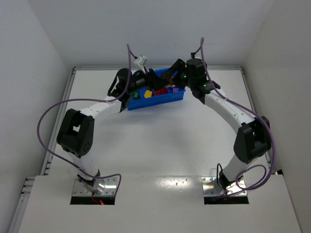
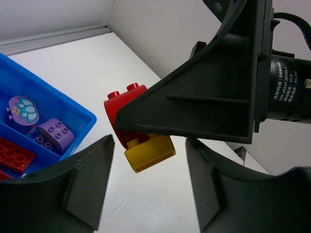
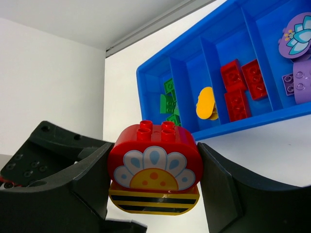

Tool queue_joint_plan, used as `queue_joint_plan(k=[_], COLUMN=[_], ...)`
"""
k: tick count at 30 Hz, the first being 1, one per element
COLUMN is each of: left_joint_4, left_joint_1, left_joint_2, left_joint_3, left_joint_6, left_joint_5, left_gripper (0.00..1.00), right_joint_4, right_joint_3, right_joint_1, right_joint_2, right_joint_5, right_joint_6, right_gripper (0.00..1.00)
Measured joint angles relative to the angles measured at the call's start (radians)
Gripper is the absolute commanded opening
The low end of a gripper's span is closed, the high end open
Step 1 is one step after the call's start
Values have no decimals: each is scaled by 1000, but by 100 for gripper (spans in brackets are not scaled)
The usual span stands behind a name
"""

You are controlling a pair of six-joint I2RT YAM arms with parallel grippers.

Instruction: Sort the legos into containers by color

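Now the red brick (image 3: 154,160), stuck on a yellow brick (image 3: 154,201), is clamped by the right gripper (image 3: 154,172), raised near the tray (image 3: 233,125). The left gripper (image 2: 148,156) is spread wide w/ nothing held. Only the yellow should be pinched, squarely, & pulled straight off.

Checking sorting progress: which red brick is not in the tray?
The rounded red brick with the flower print, gripped in the right claw atop a yellow striped brick. The three flat red bricks lie in one compartment of the blue tray.
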Motion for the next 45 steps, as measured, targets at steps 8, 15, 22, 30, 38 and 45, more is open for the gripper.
queue_joint_plan(k=[8,15,22,30,38,45], left_joint_4=[0,-5,4,-53,-131,-393], left_joint_1=[0,-3,-6,-25,-18,37], left_joint_2=[11,18,-15,-100,-138,-89], left_joint_3=[14,20,-37,-127,-155,70], left_joint_6=[-32,-42,-50,-19,48,221], left_joint_5=[-23,-34,-98,-96,-104,-278], left_gripper=[2,0,0,0,0,0], right_joint_4=[9,6,-19,17,55,33], right_joint_3=[0,1,53,141,152,-42], right_joint_1=[0,0,1,-50,-108,-127], right_joint_2=[0,2,49,108,102,-40], right_joint_5=[19,39,24,59,92,86], right_joint_6=[-3,-2,-18,-23,-72,-241], right_gripper=[10,10,7,7,7,10])
